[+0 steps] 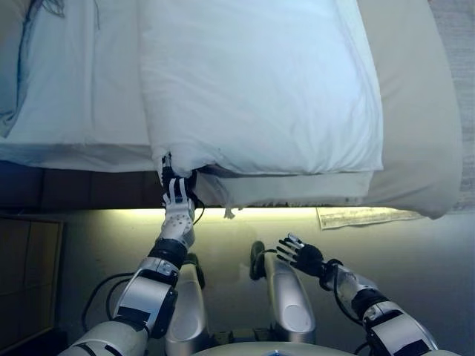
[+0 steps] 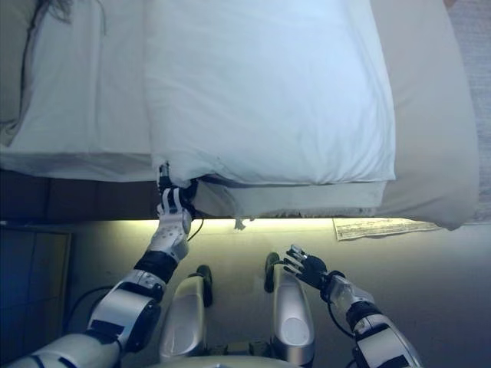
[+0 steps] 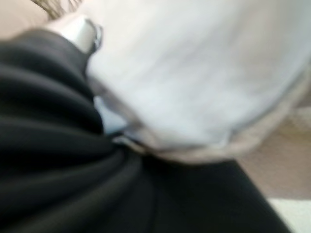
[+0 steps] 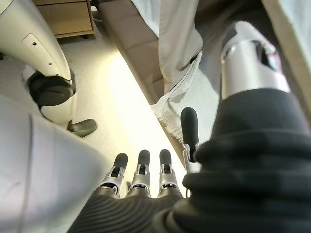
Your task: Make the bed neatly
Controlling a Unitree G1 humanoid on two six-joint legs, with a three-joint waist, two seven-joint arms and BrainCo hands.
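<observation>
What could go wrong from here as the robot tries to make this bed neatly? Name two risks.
The left hand has only the duvet's near corner, so a pull could skew it and bunch the far side. The right hand hangs open and apart, leaving the other end of the near edge uncontrolled.

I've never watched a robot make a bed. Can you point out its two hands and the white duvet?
left hand (image 1: 178, 216): left eye view, back of the hand.
right hand (image 1: 300, 254): left eye view, palm.
white duvet (image 1: 260, 81): left eye view, its top surface.

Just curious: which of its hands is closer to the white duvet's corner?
Left. The left hand is right at the duvet's corner; the right hand hangs apart over the floor.
</observation>
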